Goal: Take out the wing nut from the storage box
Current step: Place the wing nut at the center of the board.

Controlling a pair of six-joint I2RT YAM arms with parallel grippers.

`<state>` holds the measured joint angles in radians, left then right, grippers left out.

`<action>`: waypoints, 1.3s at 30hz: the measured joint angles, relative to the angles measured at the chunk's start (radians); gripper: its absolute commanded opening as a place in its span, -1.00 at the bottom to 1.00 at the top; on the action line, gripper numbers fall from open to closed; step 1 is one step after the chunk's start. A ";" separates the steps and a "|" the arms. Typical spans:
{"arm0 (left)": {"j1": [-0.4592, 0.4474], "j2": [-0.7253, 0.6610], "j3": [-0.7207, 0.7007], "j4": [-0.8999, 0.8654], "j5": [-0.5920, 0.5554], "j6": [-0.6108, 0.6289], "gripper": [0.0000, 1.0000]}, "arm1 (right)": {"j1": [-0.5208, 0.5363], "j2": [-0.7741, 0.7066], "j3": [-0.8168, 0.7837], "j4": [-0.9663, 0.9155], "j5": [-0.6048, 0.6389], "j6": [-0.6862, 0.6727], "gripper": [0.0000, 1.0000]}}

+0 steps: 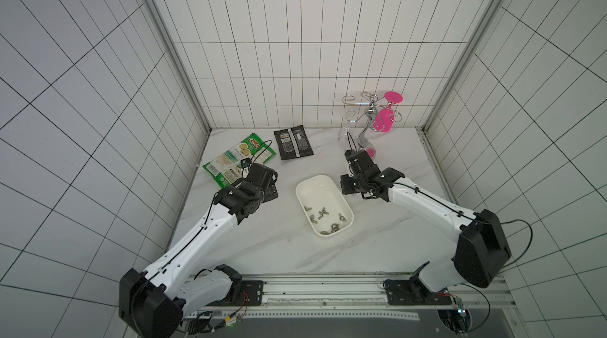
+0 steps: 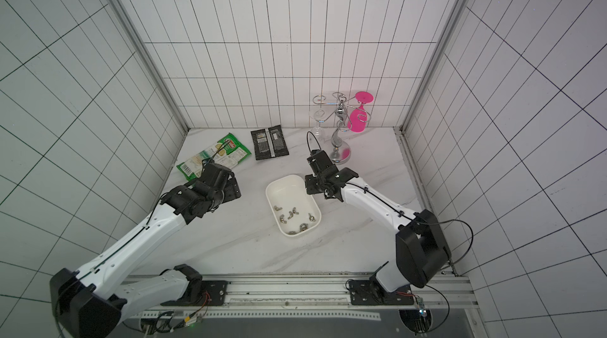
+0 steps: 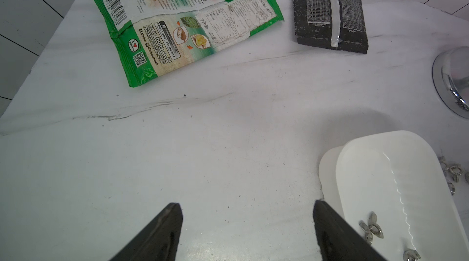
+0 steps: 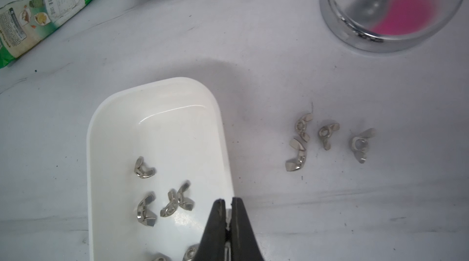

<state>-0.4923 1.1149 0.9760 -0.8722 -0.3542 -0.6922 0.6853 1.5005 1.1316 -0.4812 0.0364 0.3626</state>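
4 wing nuts (image 4: 324, 133) already out, lying just beside the box (image 4: 177, 145), roughly 7 left inside it by the blurry top views; right gripper (image 4: 229, 202) pinched together above the box rim, holding a wing nut, left gripper (image 3: 247, 219) spread apart, idle on the box's other side.

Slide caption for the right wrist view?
Right gripper, shut, beside the storage box rim; wing nuts lie inside, four more on the marble table.

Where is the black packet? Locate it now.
In both top views the black packet lies flat near the back edge of the table, between the green cassava chips bag and the chrome glass rack.
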 measured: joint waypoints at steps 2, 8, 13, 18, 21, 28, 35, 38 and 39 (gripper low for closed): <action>-0.002 0.001 0.000 0.000 0.000 0.000 0.69 | -0.050 0.003 -0.023 0.004 0.000 -0.004 -0.84; -0.004 0.003 0.000 0.000 0.000 0.000 0.69 | -0.171 0.051 -0.081 0.027 0.001 -0.008 -0.84; -0.005 0.006 0.000 0.000 0.000 0.000 0.69 | -0.222 0.103 -0.092 0.063 -0.013 -0.008 -0.84; -0.006 0.017 0.000 0.001 0.000 0.000 0.69 | -0.230 0.164 -0.093 0.105 -0.022 -0.008 -0.84; -0.008 0.024 0.000 0.000 0.000 -0.003 0.68 | -0.233 0.211 -0.088 0.113 -0.025 -0.010 -0.84; -0.011 0.019 0.000 0.000 -0.002 -0.005 0.68 | -0.234 0.252 -0.059 0.122 -0.024 -0.011 -0.84; -0.011 0.009 0.000 0.000 -0.005 -0.008 0.68 | -0.234 0.277 -0.042 0.136 -0.028 -0.011 -0.82; -0.011 0.009 0.000 0.000 -0.008 -0.008 0.68 | -0.234 0.291 -0.029 0.139 -0.036 -0.011 -0.76; -0.011 0.008 0.000 0.000 -0.008 -0.008 0.68 | -0.234 0.296 -0.026 0.141 -0.040 -0.011 -0.75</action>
<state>-0.5030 1.1233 0.9764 -0.8722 -0.3618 -0.7002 0.4515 1.7966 1.1061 -0.3405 -0.0032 0.3515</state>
